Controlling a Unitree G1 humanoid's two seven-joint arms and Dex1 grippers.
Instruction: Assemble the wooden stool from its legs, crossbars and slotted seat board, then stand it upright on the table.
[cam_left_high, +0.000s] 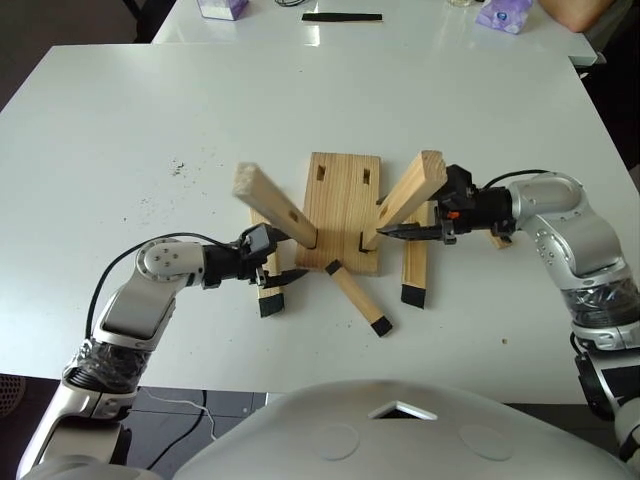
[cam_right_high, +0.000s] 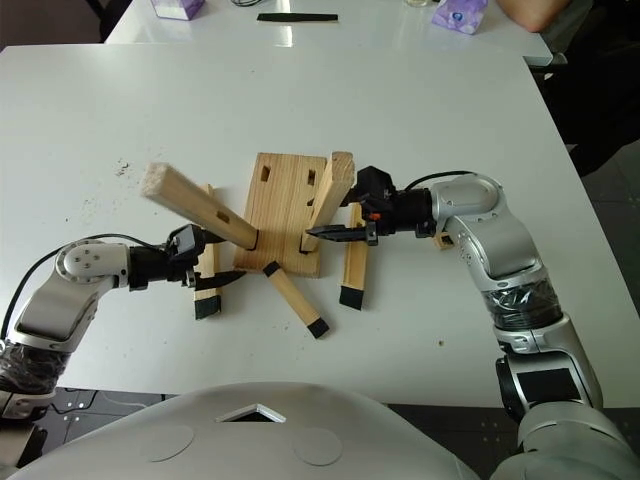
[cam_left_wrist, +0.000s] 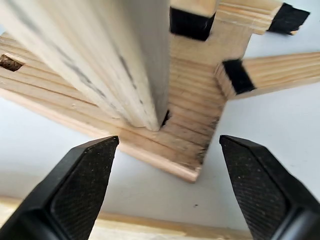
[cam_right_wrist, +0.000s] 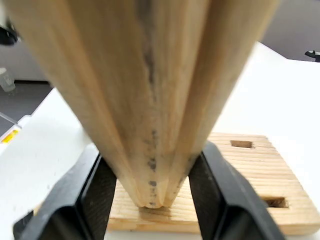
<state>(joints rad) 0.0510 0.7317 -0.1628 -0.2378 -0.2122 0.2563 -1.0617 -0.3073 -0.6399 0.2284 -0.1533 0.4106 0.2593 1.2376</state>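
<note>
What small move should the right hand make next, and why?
Probably tilt the right leg upright and press it down. The right hand is closed on that leg around its middle, and the leg leans outward where it meets the seat board, which lies flat on the table. The left leg leans too, with the left hand open at its base.

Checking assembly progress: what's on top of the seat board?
A left leg and a right leg, clamped by the right gripper, stand in the near slots. The far slots are empty; seating depth is hidden.
</note>
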